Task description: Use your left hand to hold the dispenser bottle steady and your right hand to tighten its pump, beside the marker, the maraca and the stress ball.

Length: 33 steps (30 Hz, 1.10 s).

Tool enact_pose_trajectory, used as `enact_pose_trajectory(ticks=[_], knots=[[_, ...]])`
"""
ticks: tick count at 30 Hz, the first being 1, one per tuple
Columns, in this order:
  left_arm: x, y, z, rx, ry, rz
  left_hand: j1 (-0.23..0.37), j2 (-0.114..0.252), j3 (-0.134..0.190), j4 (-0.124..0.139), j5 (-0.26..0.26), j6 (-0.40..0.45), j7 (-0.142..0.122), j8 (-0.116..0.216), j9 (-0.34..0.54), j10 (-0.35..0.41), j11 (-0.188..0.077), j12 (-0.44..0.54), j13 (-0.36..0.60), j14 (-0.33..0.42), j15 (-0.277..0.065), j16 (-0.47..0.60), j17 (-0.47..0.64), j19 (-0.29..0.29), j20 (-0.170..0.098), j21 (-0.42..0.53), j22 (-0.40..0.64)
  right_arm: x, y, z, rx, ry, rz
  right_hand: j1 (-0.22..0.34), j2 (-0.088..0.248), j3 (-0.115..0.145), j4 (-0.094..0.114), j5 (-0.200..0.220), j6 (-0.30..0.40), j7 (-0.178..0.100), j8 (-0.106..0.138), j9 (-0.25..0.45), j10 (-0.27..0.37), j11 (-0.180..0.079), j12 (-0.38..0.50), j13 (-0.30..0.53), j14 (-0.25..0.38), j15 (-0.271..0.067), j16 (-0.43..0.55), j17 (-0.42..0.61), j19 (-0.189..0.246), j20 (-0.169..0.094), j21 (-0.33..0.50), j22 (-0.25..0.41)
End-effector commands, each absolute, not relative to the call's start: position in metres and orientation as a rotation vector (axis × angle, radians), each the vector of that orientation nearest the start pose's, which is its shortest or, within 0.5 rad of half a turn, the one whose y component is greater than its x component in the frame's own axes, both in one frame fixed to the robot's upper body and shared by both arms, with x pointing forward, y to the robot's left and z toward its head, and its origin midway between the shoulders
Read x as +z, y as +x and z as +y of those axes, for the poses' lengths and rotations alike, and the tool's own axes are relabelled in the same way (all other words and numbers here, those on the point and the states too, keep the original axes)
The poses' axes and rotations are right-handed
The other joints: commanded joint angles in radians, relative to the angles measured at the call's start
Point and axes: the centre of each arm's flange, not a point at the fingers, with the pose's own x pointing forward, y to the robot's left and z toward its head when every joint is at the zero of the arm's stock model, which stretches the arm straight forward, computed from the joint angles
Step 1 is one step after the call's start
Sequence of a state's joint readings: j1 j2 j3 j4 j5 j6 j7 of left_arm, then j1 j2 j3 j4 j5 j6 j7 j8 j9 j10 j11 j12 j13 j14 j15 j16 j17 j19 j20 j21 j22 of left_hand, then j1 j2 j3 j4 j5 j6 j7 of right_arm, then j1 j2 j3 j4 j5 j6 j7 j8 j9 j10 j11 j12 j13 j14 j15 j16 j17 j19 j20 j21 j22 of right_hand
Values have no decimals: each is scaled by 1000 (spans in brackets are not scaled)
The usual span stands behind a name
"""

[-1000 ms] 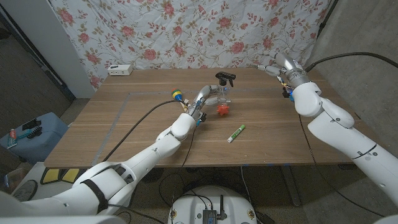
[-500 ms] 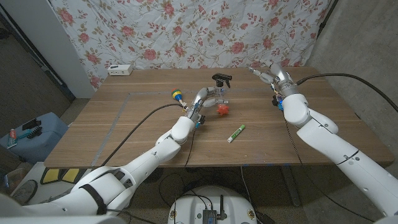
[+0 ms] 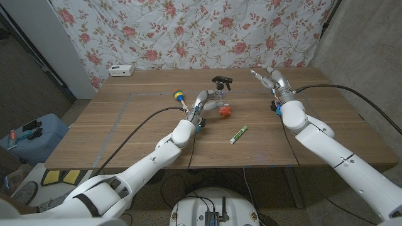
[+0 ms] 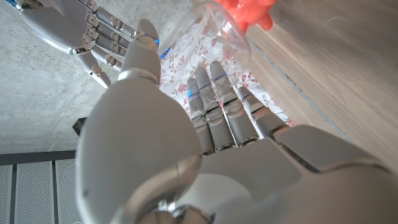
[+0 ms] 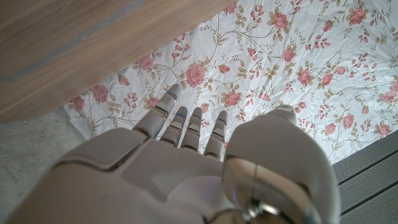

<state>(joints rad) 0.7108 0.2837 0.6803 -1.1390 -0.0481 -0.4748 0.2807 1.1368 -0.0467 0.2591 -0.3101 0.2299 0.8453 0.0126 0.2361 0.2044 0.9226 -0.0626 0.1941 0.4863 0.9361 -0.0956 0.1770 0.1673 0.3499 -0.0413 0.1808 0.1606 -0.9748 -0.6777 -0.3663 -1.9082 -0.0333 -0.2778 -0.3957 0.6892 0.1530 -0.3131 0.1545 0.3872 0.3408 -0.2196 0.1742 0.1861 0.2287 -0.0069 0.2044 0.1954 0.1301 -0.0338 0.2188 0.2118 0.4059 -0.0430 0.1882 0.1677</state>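
Left hand (image 3: 205, 100) clamped on dispenser bottle (image 3: 220, 100), right hand (image 3: 271, 80) empty with fingers apart at its 3 o'clock: bring it straight onto the pump (image 3: 222, 80), bottle kept upright.

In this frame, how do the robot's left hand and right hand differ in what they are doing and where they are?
The left hand grips the clear dispenser bottle near the table's middle, beside the red stress ball; the right hand holds nothing, its fingers spread. The left hand is at the bottle; the right hand hangs apart from its black pump, towards the table's far right. Both show the same pale grey build.
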Motion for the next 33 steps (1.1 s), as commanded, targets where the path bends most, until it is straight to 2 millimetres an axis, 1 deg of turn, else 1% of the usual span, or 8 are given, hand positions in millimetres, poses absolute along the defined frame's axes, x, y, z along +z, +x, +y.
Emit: enact_pose_trajectory(ticks=[1,4,7,16,18,24,27,33], knots=[[-59,637,98,-223,352,-786,-46,110,161,152,5,195,-69,-4,2,55,-65,-3,-4,29,-105,-3,-1,-2,-29,-1,3,17,575,-259,-203,-566,-656,-4,7,2,2,-2,4,2,9,2,7,0,-1,0,1,-2,-2,4,-3,-18,-1,2],[-61,636,98,-218,350,-780,-47,110,162,152,5,194,-71,-6,2,54,-65,-2,-7,26,-105,-3,-2,-4,-29,-1,3,15,576,-259,-203,-550,-653,-6,8,4,2,-2,4,4,9,2,7,0,-1,0,1,-2,-3,4,-3,-18,-1,2],[-64,634,99,-210,344,-776,-48,109,163,153,5,191,-71,-8,2,52,-65,-3,-9,24,-103,-4,-2,-4,-28,-1,3,12,577,-259,-203,-545,-653,-8,9,5,2,-2,5,5,10,2,10,7,0,0,2,-2,-2,3,-2,-19,-1,2],[-73,630,102,-183,335,-768,-51,107,168,153,6,184,-72,-16,0,43,-65,-5,-17,18,-103,-4,-2,-7,-27,-1,3,4,580,-257,-205,-507,-659,-12,12,8,2,-4,7,8,12,2,12,5,0,0,5,-2,-2,3,-1,-20,0,2],[-75,629,103,-177,333,-765,-52,107,169,153,6,182,-71,-17,0,43,-66,-5,-19,17,-101,-4,-2,-7,-26,-1,3,2,580,-255,-205,-501,-659,-13,13,9,1,-4,8,11,13,2,14,1,1,0,7,-4,-1,3,0,-21,1,2],[-81,625,105,-149,350,-767,-56,103,171,153,6,172,-67,-24,-1,35,-65,-7,-26,10,-100,-4,-2,-9,-24,-1,3,-4,581,-254,-213,-473,-675,-15,15,12,0,-5,12,11,15,2,19,3,2,0,11,-5,0,3,3,-23,2,2],[-84,624,106,-145,357,-767,-57,96,174,150,6,162,-71,-31,-2,19,-68,-11,-34,-7,-100,-8,-4,-12,-18,-1,4,-8,582,-252,-219,-456,-696,-16,17,15,-1,-5,20,13,19,2,29,2,5,0,19,-8,2,2,5,-25,3,2],[-88,623,108,-136,354,-764,-58,93,179,149,6,152,-75,-37,-3,13,-68,-11,-41,-19,-101,-9,-5,-13,-16,0,4,-14,582,-250,-220,-445,-702,-16,18,18,-2,-5,28,11,21,2,33,0,6,0,22,-12,2,2,8,-25,3,1]])
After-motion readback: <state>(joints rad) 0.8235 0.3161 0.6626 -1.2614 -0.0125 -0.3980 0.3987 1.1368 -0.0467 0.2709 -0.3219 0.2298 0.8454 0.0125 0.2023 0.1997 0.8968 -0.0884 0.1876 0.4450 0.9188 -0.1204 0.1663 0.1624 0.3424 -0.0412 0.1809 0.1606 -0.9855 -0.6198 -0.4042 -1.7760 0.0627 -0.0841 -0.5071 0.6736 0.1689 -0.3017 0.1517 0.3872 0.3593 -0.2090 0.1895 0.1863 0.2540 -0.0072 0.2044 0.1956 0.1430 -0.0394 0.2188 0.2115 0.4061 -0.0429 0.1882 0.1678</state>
